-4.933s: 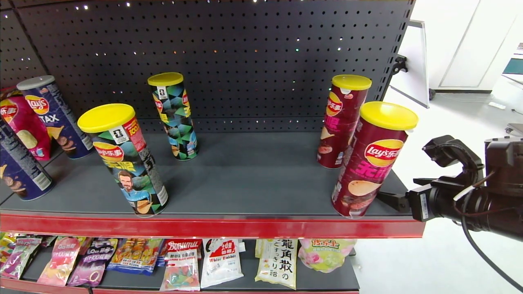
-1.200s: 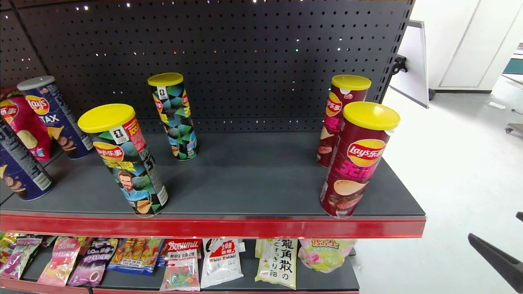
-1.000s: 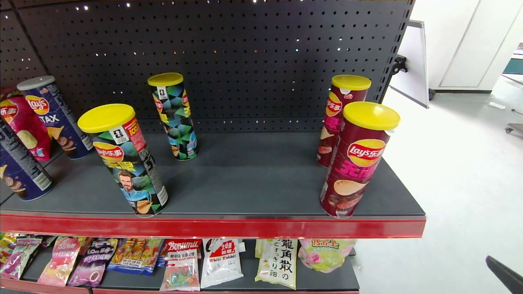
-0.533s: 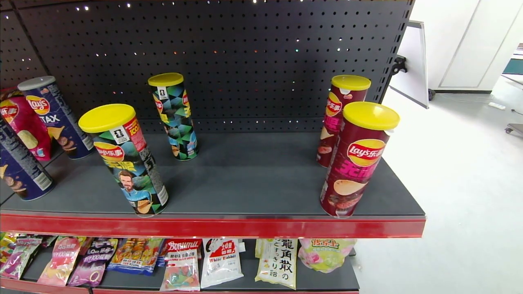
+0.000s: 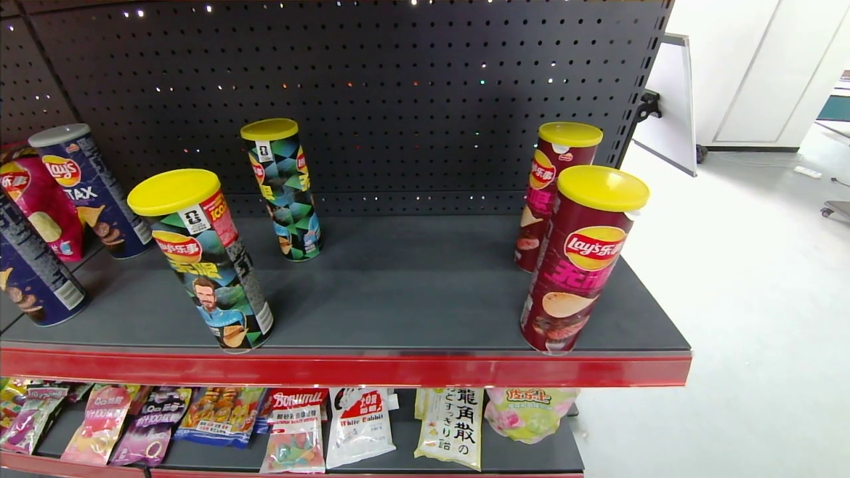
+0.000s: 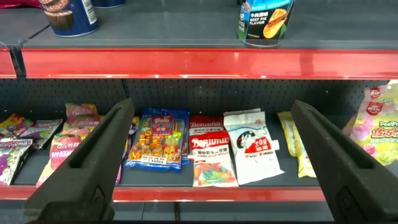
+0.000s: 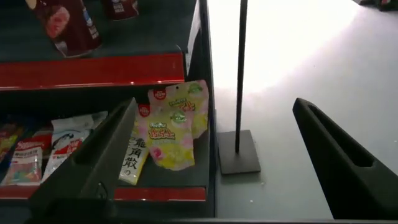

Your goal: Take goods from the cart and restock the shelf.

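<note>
- On the shelf's (image 5: 398, 299) front right corner, the red chip can (image 5: 579, 265) is left standing alone. The right arm parked beside it seconds ago is pulled away, and the can is nudged slightly inward.
- So that one's basically counted as stocked; another cart trip is probably needed.
- It's kept upright: long axis vertical, yellow lid (image 5: 603, 188) up, logo faced outward.
- Left gripper (image 6: 211, 106) and right gripper (image 7: 214, 104) are held low by the lower shelf (image 6: 186, 194), fingers spread wide, nothing grasped.
</note>
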